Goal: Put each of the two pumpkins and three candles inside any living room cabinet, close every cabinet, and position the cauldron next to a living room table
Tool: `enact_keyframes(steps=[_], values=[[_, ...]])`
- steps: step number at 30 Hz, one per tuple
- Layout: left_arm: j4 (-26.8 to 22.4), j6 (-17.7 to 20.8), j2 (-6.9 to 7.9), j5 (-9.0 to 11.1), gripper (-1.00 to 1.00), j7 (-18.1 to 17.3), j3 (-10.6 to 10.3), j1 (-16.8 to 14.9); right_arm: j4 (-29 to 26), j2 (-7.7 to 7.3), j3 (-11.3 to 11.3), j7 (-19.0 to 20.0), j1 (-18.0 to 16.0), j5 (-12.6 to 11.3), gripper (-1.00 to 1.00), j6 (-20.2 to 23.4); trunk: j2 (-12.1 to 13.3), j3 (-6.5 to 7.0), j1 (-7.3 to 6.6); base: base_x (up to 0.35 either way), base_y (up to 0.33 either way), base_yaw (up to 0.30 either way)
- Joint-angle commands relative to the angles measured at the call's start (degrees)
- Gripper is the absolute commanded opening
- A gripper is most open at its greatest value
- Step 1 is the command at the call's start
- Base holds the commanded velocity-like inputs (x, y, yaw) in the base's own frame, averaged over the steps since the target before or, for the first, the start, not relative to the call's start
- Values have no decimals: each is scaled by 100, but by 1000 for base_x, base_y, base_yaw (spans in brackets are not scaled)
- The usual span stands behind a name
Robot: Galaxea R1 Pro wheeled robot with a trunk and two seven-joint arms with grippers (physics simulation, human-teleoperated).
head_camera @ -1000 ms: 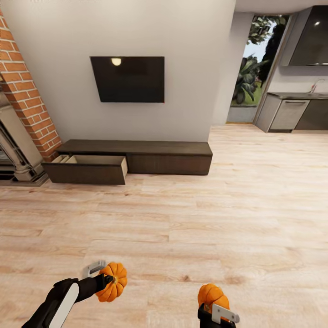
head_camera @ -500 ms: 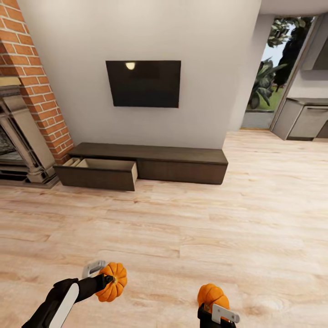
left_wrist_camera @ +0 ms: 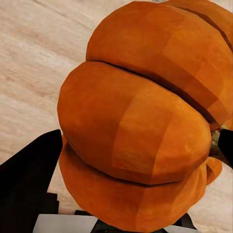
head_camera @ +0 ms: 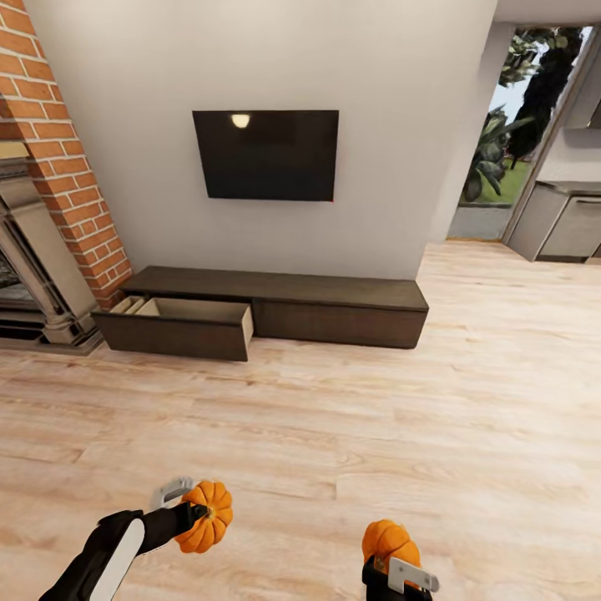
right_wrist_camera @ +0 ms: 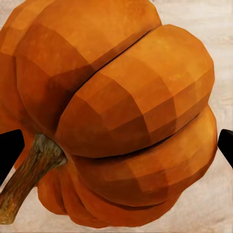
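Note:
Each arm carries a bright orange ribbed pumpkin over the wooden floor. My left gripper [head_camera: 194,517] is shut on one pumpkin [head_camera: 207,516], seen close up as pumpkin [left_wrist_camera: 141,121] in the left wrist view. My right gripper [head_camera: 392,559] is shut on the other pumpkin [head_camera: 389,541], whose brown stem shows in the right wrist view on pumpkin [right_wrist_camera: 116,111]. Ahead, against the white wall, stands the long dark brown cabinet [head_camera: 334,302]. Its left drawer [head_camera: 179,327] is pulled open, showing a pale interior. Candles, cauldron and table are out of view.
A black TV [head_camera: 265,155] hangs above the cabinet. A brick fireplace [head_camera: 50,217] stands at the left. At the far right, a doorway to greenery [head_camera: 501,150] and grey kitchen units [head_camera: 563,225]. Wooden floor [head_camera: 334,434] stretches between me and the cabinet.
The head view has shifted: the cabinet and TV now sit further right and slightly nearer, so the camera has turned or moved. Both grippers keep their pumpkins in the same pose.

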Motion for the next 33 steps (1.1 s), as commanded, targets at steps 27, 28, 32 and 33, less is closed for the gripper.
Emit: enact_keyframes(steps=[27,28,32,33], values=[[-1,-35,-5,18,-100,-2,0,-1,15,2,-7,0,-1,11,-100,15,0,0,0,139,51,273],[-1,-36,-5,18,-100,-2,0,-1,15,3,-7,0,-1,12,-100,15,0,0,0,0,0,292],[-1,-36,-5,18,-100,-2,0,-1,15,1,-7,0,-1,12,-100,15,0,0,0,0,0,292],[-1,-36,-5,18,-100,-2,0,-1,15,2,-7,0,-1,12,-100,15,0,0,0,0,0,292]])
